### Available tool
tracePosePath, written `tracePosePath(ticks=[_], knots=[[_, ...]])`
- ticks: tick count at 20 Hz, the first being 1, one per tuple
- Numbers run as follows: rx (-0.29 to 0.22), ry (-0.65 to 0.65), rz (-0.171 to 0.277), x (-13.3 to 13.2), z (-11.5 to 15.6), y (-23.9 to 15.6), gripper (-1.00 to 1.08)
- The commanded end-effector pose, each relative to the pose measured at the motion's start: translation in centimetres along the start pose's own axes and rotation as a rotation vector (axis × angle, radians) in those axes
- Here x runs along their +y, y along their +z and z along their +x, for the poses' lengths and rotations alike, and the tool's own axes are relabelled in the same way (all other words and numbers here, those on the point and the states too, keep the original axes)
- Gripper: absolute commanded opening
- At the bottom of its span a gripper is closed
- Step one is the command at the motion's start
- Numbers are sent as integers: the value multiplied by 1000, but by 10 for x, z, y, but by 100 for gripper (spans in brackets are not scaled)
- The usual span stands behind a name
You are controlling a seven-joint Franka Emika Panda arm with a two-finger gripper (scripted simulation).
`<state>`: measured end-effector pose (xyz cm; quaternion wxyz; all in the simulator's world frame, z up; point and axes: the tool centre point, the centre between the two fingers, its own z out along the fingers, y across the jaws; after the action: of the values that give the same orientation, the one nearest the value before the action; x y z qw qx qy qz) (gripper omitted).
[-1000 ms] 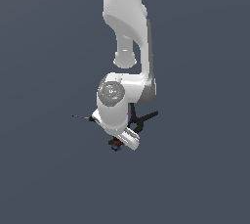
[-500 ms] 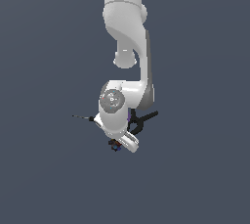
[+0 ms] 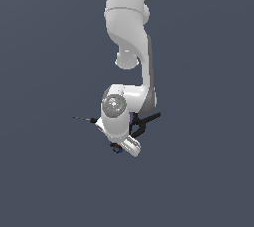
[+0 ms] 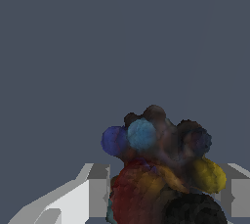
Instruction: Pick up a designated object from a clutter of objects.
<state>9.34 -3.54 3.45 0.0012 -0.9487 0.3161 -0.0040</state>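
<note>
Since the earlier exterior views, the arm's wrist section sits slightly further toward the exterior view's right and a touch lower, while the clutter beneath it looks unchanged. From the exterior view, the white arm hangs down from the top edge and its wrist covers most of the heap. Only slivers of the clutter show around it: the thin shaft of the screwdriver sticks out toward the exterior view's left, the black clamp reaches out toward the exterior view's right, and a trace of a purple cup peeks out beside the wrist. A small dark patch with red and blue flecks shows just under the end of the hand; this is the speckled lump.

The wrist view shows the speckled lump close up, a bumpy dark mass with blue, red and yellow knobs, sitting between the two pale fingers of the gripper. The fingers stand apart on either side of the lump, so the gripper is still open around the lump. Behind it lies only plain grey-blue background.
</note>
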Motion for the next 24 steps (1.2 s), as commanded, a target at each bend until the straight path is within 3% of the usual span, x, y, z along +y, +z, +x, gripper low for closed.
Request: tracePosePath(ticks=[1,14,24], knots=[[-7,-1,-5,1,-3,5,-100],[0,0,0,-5,-3,-15,-100],[-1,0,-1,-29,-17,-91,-100]])
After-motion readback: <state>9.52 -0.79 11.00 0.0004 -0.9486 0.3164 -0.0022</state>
